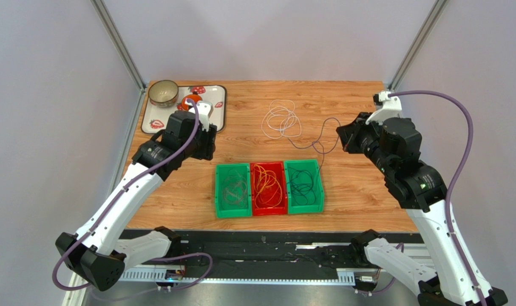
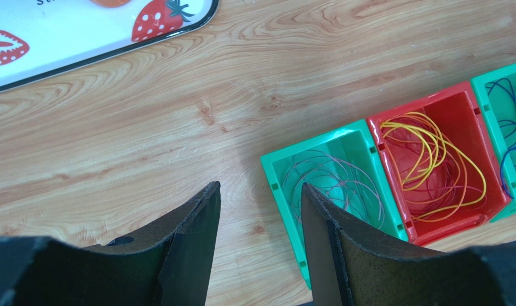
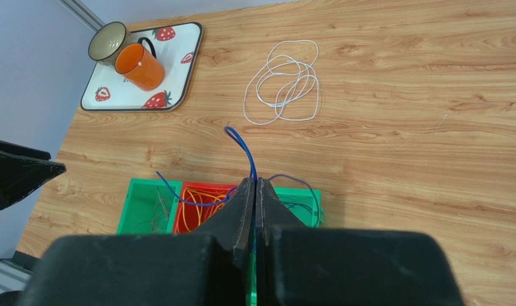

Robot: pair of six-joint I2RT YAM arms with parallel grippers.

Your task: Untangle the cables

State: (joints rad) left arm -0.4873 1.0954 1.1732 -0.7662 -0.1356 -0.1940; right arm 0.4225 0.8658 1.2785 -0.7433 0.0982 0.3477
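Observation:
A loose white cable coil (image 1: 281, 121) lies on the wooden table beyond three bins; it also shows in the right wrist view (image 3: 285, 97). My right gripper (image 3: 255, 182) is shut on a thin dark blue cable (image 3: 244, 150), which trails from the gripper (image 1: 341, 136) down into the right green bin (image 1: 304, 203). The red bin (image 1: 269, 207) holds orange-yellow wires (image 2: 433, 153). The left green bin (image 1: 232, 210) holds grey-pink wires (image 2: 334, 178). My left gripper (image 2: 260, 191) is open and empty, above the table just left of the left green bin.
A strawberry-print tray (image 1: 221, 108) at the far left corner carries a bowl (image 1: 163, 93) and an orange mug (image 3: 139, 65). Grey walls with metal posts close in the table on the left and right.

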